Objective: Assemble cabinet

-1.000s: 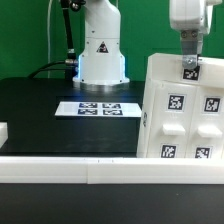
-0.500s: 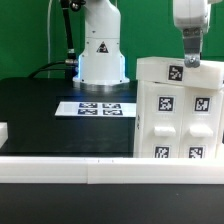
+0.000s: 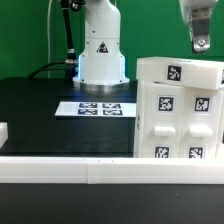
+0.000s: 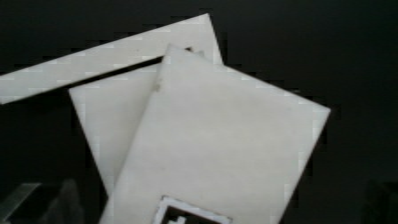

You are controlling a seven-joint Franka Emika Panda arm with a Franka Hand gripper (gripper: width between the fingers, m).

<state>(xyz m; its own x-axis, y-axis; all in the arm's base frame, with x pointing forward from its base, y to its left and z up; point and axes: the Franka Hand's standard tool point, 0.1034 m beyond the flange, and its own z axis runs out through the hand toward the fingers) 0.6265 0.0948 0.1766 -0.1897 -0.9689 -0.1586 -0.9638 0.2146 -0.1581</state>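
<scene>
The cabinet [image 3: 180,110], a large white boxy body with protruding handles and several black-and-white marker tags, stands upright on the black table at the exterior view's right. My gripper [image 3: 201,44] hangs just above its top face, apart from it and holding nothing; its jaws look open. In the wrist view the cabinet [image 4: 214,140] fills the middle as pale angled faces seen from above, with one marker tag [image 4: 192,212] at the frame's edge. A dark finger [image 4: 45,203] shows faintly beside it.
The marker board [image 3: 97,108] lies flat on the table's middle. The arm's white base [image 3: 102,50] stands behind it. A low white rail [image 3: 60,170] runs along the table's front edge. A small white part [image 3: 3,131] sits at the exterior view's left.
The cabinet went from leaning to standing upright. My gripper, which was at its top edge, has risen clear of it.
</scene>
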